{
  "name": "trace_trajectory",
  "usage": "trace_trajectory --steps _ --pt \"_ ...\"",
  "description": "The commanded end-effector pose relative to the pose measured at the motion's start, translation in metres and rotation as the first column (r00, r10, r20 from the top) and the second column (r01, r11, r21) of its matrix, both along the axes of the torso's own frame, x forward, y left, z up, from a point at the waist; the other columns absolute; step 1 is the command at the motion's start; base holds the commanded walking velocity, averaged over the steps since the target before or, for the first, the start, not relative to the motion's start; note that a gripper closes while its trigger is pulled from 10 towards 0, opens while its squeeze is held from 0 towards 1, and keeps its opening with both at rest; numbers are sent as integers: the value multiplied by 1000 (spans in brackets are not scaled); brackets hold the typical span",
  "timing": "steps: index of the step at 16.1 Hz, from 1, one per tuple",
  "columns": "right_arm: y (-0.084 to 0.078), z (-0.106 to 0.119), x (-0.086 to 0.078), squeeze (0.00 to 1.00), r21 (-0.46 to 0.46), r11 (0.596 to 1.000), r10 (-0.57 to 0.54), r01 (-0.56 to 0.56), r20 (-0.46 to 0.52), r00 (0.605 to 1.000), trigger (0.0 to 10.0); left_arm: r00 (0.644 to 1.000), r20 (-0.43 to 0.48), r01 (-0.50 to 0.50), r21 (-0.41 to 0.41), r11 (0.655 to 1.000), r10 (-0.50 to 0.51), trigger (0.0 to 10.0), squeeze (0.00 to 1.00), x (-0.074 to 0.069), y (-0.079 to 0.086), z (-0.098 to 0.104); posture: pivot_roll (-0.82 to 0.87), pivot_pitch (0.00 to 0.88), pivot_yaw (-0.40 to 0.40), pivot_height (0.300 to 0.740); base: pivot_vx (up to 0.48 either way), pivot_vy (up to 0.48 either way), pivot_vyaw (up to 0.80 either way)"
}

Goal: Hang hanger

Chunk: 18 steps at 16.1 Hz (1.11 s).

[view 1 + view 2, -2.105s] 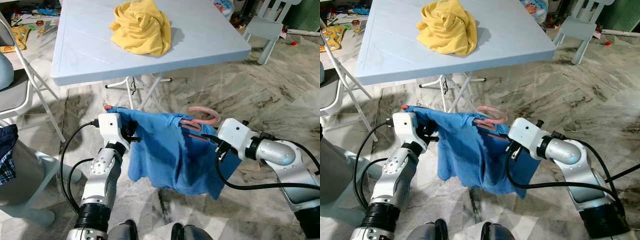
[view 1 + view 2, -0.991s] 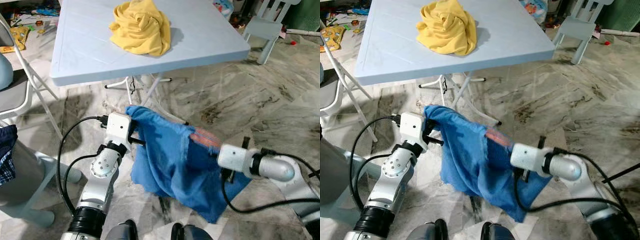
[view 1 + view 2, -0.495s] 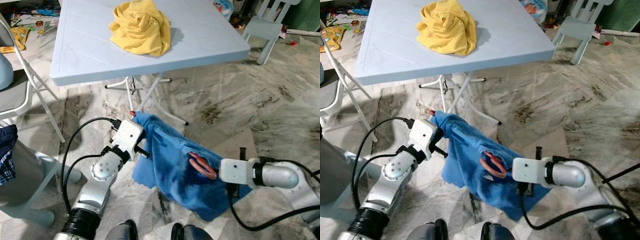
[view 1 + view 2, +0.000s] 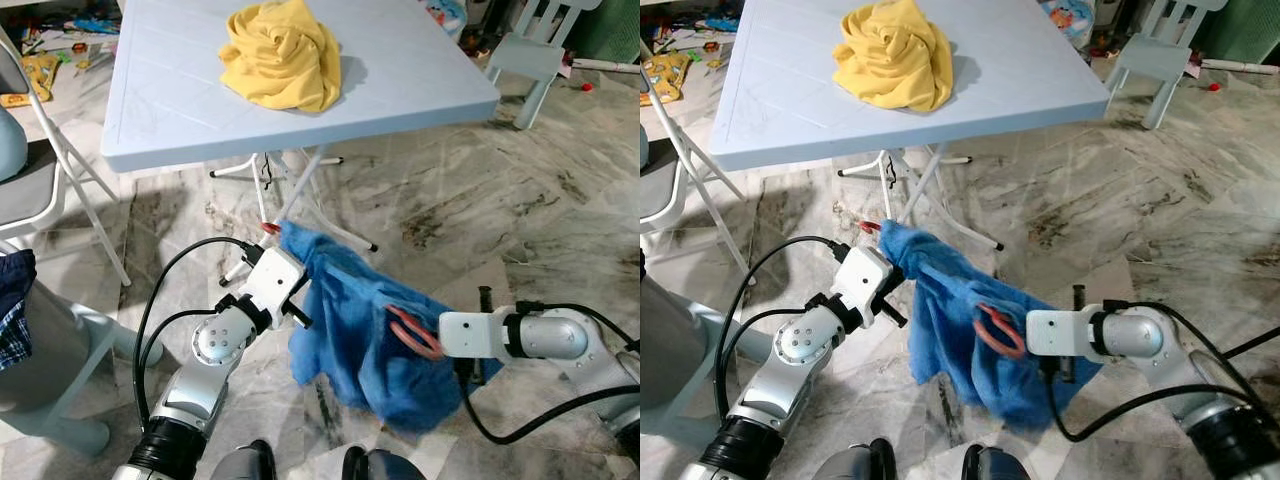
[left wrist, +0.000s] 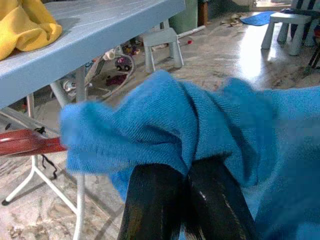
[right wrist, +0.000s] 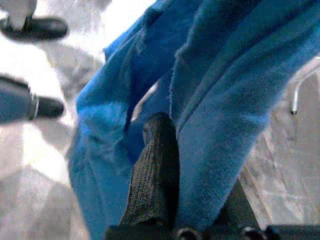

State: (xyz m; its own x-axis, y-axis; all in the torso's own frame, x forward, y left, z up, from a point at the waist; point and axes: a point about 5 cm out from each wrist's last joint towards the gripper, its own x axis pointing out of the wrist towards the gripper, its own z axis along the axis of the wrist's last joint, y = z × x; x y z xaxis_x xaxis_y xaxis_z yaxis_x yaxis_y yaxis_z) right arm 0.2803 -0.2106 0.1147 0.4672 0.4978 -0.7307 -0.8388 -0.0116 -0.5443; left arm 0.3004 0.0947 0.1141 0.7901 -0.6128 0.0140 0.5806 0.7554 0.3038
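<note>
Both grippers' fingers (image 5: 185,200) pinch blue cloth (image 4: 350,320); red hanger (image 4: 412,333) apparently inside.

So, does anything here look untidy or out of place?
Yes. The blue garment sags bunched between the left claw and the right claw, with the red hanger tilted inside it. A yellow cloth lies crumpled on the table.
</note>
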Motion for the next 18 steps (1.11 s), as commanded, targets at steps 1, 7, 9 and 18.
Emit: trace_trajectory --steps 1,7,9,18 --pt "-6 -2 -3 0 -66 997 44 -45 -29 999 10000 999 33 23 8 1000 -23 0 0 -1 -1 6 -80 195 -36 740 0 0 0" --pt "-10 -10 -11 0 -140 980 128 -139 -85 988 10000 998 36 59 17 998 -60 1333 0 -1 -9 8 -84 193 -35 740 0 0 0" --pt "4 -5 -3 0 -60 992 113 -114 -25 993 10000 995 16 102 21 995 -102 2745 0 -7 -19 4 -78 193 -35 740 0 0 0" --pt "25 53 46 0 372 925 -201 81 296 934 10000 993 -19 -120 2 993 120 6824 0 8 -2 -4 -75 154 -36 740 0 0 0"
